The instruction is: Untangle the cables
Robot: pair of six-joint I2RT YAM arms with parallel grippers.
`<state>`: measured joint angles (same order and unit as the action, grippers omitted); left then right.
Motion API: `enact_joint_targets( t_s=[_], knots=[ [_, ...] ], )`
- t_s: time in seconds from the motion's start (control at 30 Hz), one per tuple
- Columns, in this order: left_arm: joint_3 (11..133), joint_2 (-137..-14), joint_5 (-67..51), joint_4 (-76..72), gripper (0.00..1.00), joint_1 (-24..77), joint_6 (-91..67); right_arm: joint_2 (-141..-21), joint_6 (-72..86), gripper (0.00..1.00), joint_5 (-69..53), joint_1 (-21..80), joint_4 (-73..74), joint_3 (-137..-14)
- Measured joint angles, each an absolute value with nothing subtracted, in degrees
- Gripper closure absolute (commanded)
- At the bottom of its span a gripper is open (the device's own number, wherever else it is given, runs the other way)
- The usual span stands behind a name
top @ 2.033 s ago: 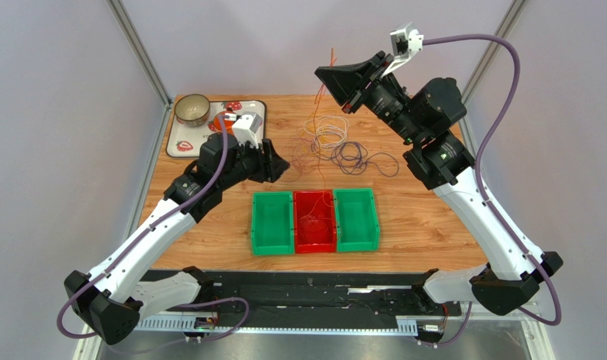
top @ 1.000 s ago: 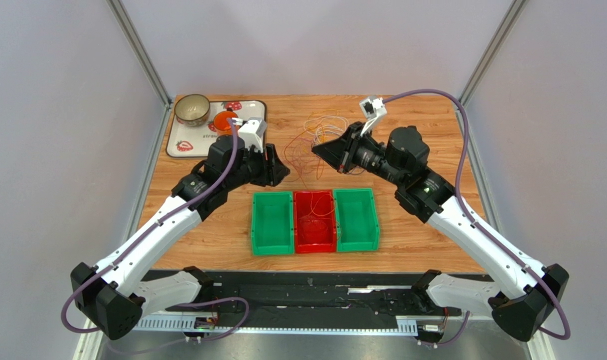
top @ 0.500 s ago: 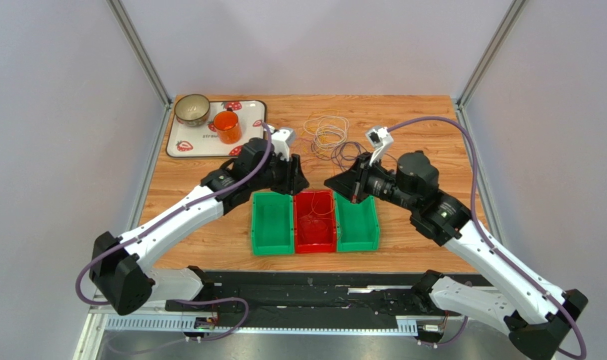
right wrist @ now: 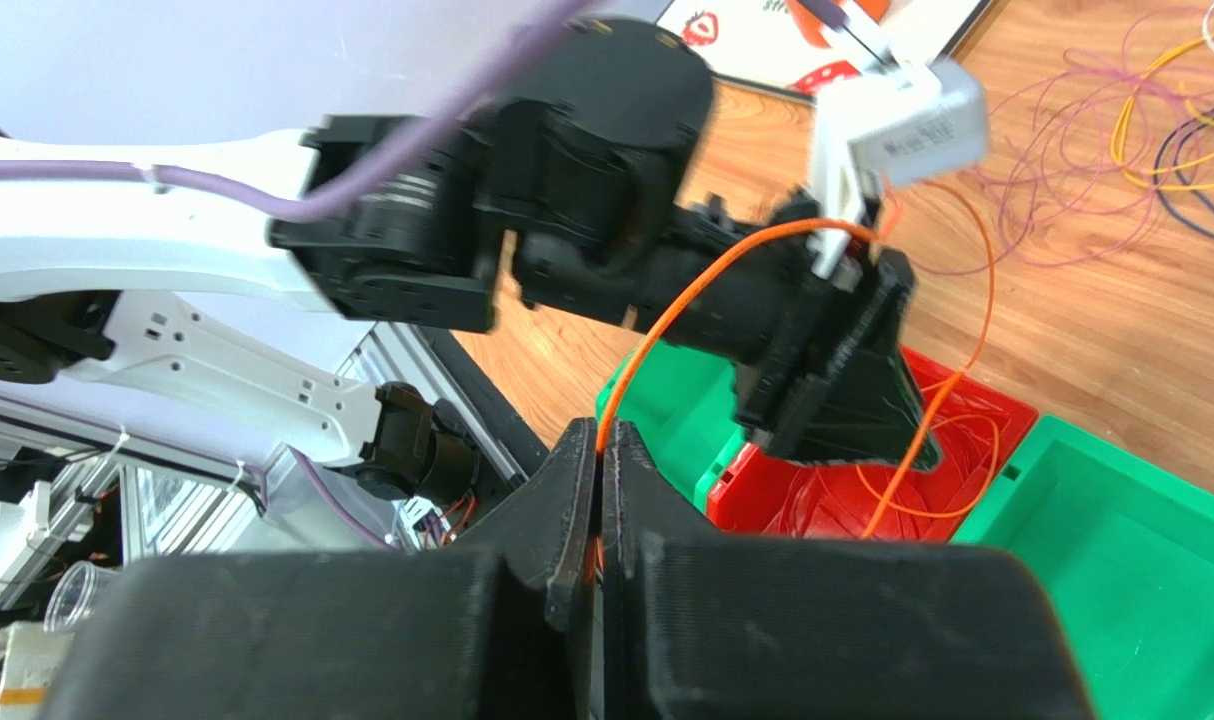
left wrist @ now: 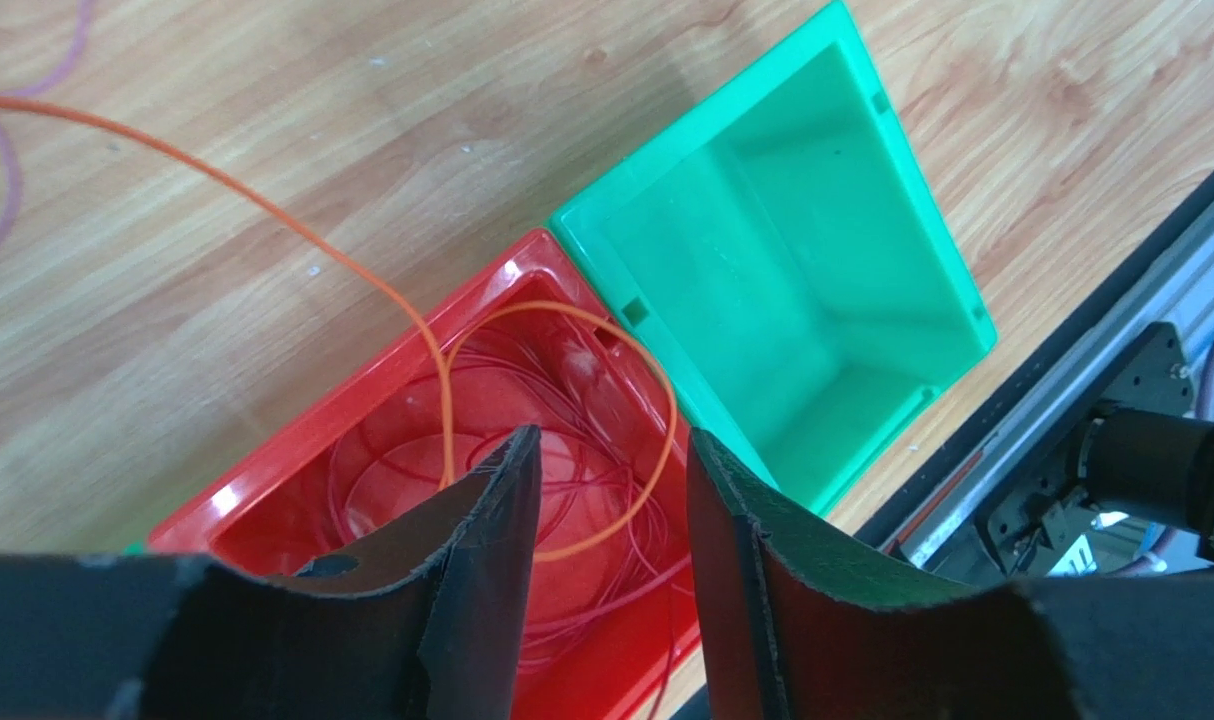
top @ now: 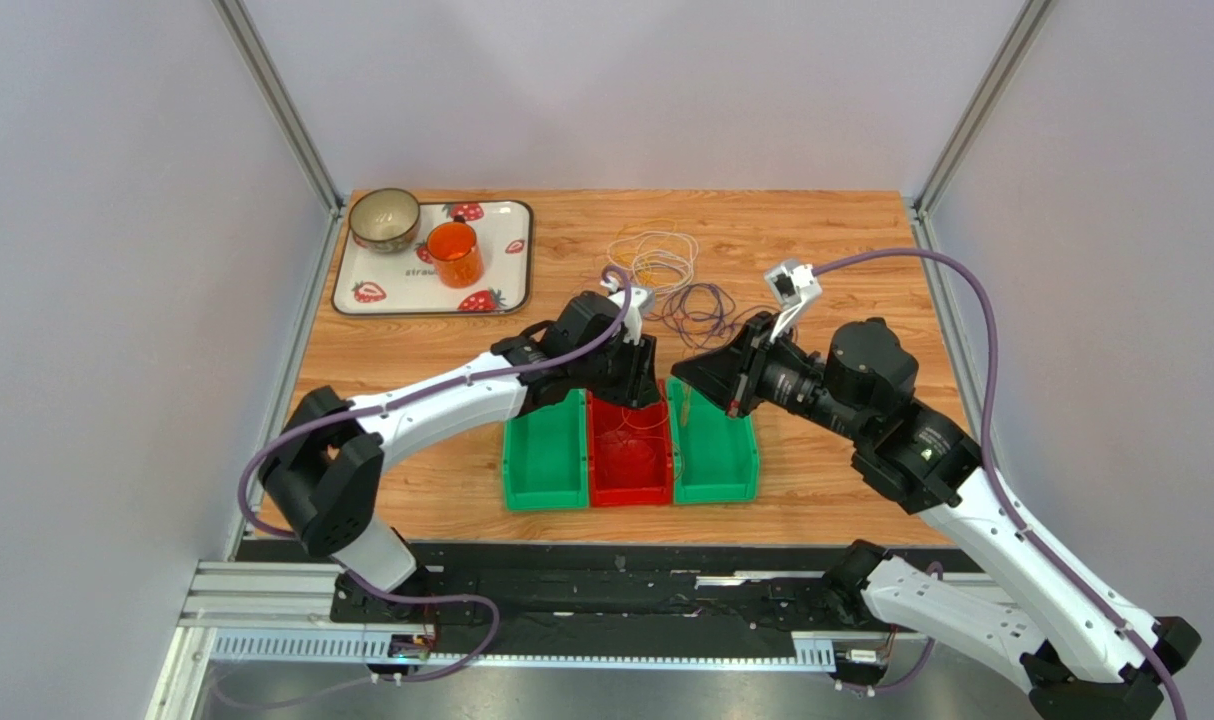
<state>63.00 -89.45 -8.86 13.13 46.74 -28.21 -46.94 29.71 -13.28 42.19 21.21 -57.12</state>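
Right claw [right wrist: 600, 450] first, folks: its two fingers are pressed flat together, and we can see a thin orange cable [right wrist: 718, 267] pinched right between them. From those tips the cable arcs up and across toward the left arm's wrist, then drops in a loop into the red bin [top: 628, 497]. From overhead we find that claw hanging high over the far end of the right green bin [top: 714, 488], pointed toward the middle of the row. Over to the left claw [left wrist: 610, 450]: its fingers stand moderately apart with a clear gap, and we see nothing gripped between them. It hovers above the far end of the red bin, looking down into it at a slant. Its wrist camera shows the orange cable running in across the wood, over the bin's rim and curling round inside, on top of thin red loops lying on the bin floor. The left green bin [top: 546, 488] sits touching the red one on its other side. The rest of the cables [top: 673, 285], pale, yellow and dark purple loops, lie in a loose heap on the table [top: 568, 218] just beyond the bins. At the far left corner sits a tray [top: 361, 285] carrying a bowl [top: 385, 218] and an orange cup [top: 453, 252], well apart from the heap.
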Motion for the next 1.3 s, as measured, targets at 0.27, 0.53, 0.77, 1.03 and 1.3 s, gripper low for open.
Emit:
enact_joint_targets(
  t_s=[0.27, 0.53, 0.77, 1.03, 1.3],
  knots=[
    [65.60, -96.49, -9.56, 14.37, 0.59, 47.81, -29.78, -45.23, 29.52, 1.00, -11.81, 42.22, 22.31, -57.12],
    [64.45, -96.16, -8.88, 17.39, 0.62, 47.94, -30.83, -45.32, 29.47, 1.00, -10.74, 42.19, 23.35, -57.12],
    [61.32, -95.33, -7.88, 21.12, 0.64, 48.03, -30.83, -45.63, 29.52, 1.00, -10.59, 42.22, 23.33, -57.12],
    [58.96, -92.23, -5.87, 23.62, 0.63, 48.38, -30.98, -45.95, 29.78, 1.00, -10.55, 42.19, 23.27, -57.04],
    [59.16, -90.98, -4.29, 25.80, 0.45, 49.17, -30.76, -46.63, 30.20, 1.00, -10.31, 42.19, 23.33, -57.01]
  ],
)
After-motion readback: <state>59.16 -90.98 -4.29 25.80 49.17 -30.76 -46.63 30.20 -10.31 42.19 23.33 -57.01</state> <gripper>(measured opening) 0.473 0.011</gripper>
